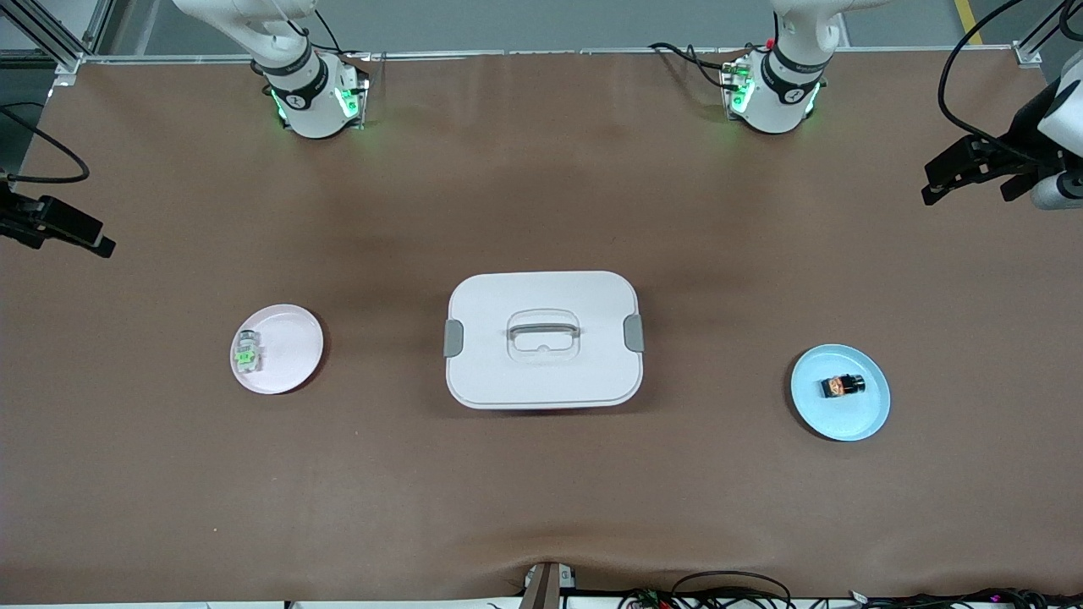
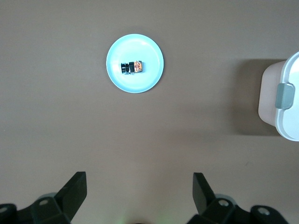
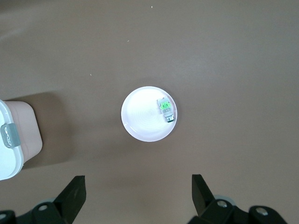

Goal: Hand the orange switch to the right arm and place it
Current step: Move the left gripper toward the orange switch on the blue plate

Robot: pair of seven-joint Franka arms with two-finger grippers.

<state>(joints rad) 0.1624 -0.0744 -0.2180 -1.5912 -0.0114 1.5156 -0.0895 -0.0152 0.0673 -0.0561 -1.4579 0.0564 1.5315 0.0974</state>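
The orange switch (image 1: 842, 386) (image 2: 132, 67), a tiny black block with an orange-brown centre, lies on its side in the middle of a light blue plate (image 1: 863, 414) (image 2: 140, 49) toward the left arm's end of the table. My left gripper (image 2: 140, 175) (image 1: 964, 182) hangs high over that end of the table, open and holding nothing, well apart from the plate. High over the right arm's end of the table, my right gripper (image 3: 138, 177) (image 1: 68, 233) is also open and holds nothing.
A white lidded box (image 1: 541, 288) (image 2: 289, 116) (image 3: 9, 154) with grey latches and a top handle sits mid-table between the plates. A pink plate (image 1: 292, 347) (image 3: 140, 116) toward the right arm's end carries a clear-white part with a green centre (image 1: 246, 351) (image 3: 166, 108).
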